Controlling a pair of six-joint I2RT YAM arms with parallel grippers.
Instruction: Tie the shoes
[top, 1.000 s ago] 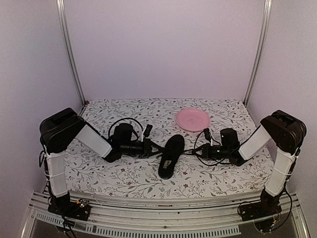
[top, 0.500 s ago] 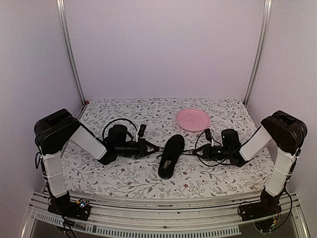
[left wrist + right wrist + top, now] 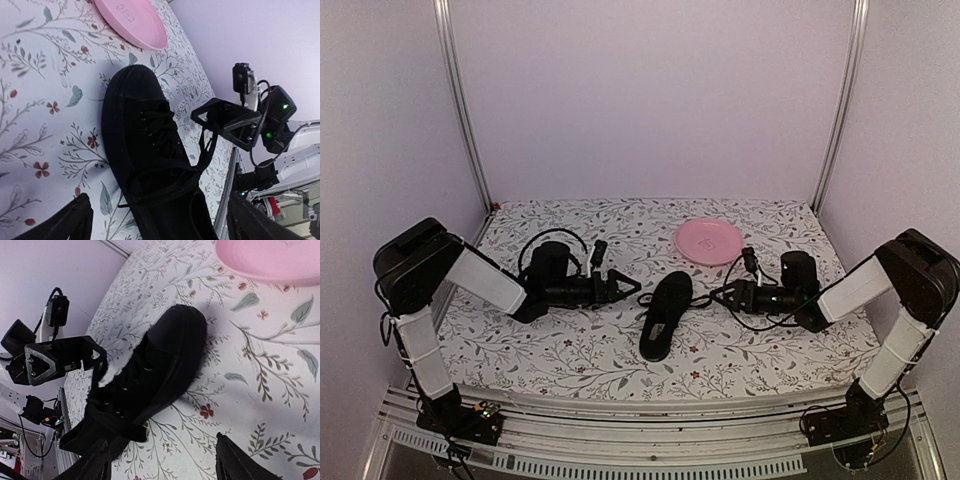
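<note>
One black low-cut shoe (image 3: 665, 314) lies on the floral cloth between my two arms, toe toward the back. My left gripper (image 3: 623, 284) hovers open just left of its laced part, and my right gripper (image 3: 718, 294) hovers open just right of it. In the left wrist view the shoe (image 3: 150, 165) fills the space ahead of my left gripper (image 3: 165, 227), and a thin lace loop (image 3: 206, 147) rises toward the right gripper (image 3: 227, 120). In the right wrist view the shoe (image 3: 155, 370) lies ahead of my right gripper (image 3: 165, 467), with a lace (image 3: 95, 385) running up beside the left gripper (image 3: 62, 360). I cannot tell whether either lace touches a finger.
A pink plate (image 3: 709, 241) sits behind the shoe to the right, also seen as the plate (image 3: 132, 22) and the plate (image 3: 270, 257) in the wrist views. The floral cloth (image 3: 570, 350) covers the table, with white walls on three sides.
Both grippers have opened. The left arm has drawn back to the left and the right arm to the right, each a little away from the shoe.
</note>
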